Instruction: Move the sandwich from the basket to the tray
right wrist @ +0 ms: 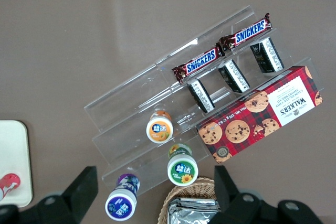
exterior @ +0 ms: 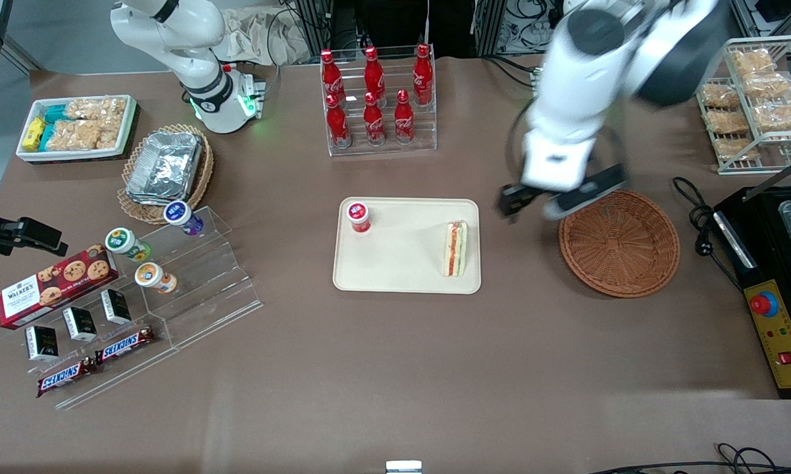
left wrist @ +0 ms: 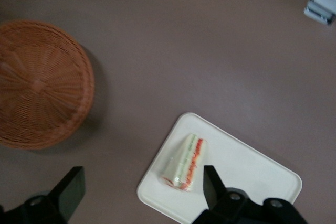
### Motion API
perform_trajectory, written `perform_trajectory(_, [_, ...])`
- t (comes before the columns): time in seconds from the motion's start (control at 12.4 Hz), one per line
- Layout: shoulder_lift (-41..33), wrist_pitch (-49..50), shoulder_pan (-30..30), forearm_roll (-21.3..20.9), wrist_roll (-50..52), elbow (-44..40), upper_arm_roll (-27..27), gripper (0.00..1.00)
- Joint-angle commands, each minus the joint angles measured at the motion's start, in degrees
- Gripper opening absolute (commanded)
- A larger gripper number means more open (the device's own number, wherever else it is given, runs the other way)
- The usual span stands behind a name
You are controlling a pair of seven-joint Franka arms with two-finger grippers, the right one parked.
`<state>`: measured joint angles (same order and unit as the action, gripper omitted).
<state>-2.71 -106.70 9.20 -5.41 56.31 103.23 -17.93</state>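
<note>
— So where does the sandwich [exterior: 455,248] lie relative to the gripper [exterior: 548,199]?

— It rests on the cream tray [exterior: 402,276], at the tray's end toward the working arm, on its side with the filling stripes facing up. The gripper hangs in the air between the tray and the wicker basket [exterior: 620,245], over the basket's rim nearest the tray and a little farther from the front camera than the sandwich. The wrist camera shows the fingers [left wrist: 211,187] spread apart with nothing between them, the sandwich [left wrist: 185,162] lying below.

— And the sandwich's long axis?

— It runs across the tray's short side, from nearer the front camera to farther from it, parallel to the tray's short edge. A small red-capped bottle [exterior: 358,216] stands at the tray's other end, well apart from it.

— The basket?

— Bare inside in both views; nothing in it that I can see.

— So what does the next move turn on?

— By my judgement the placing is done: the sandwich is fully on the tray, clear of the gripper. What remains is drawing the arm away, and since the sandwich sits toward the tray from the gripper, a retreat upward or toward the basket's end should avoid brushing it.
</note>
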Motion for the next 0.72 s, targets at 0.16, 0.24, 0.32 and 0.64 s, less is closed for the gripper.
perform_trajectory(0.16, [-12.65,17.63,0.12,6.11,-39.61,1.89,16.48,1.00])
perform_trajectory(0.24, [-14.33,20.45,0.12,6.02,-46.48,1.88,19.30,1.00])
perform_trajectory(0.32, [-15.30,21.43,-0.32,5.59,-50.29,1.97,20.46,1.00])
perform_trajectory(0.64, [-13.64,21.53,-2.07,4.97,-51.30,-2.51,20.74,1.00])
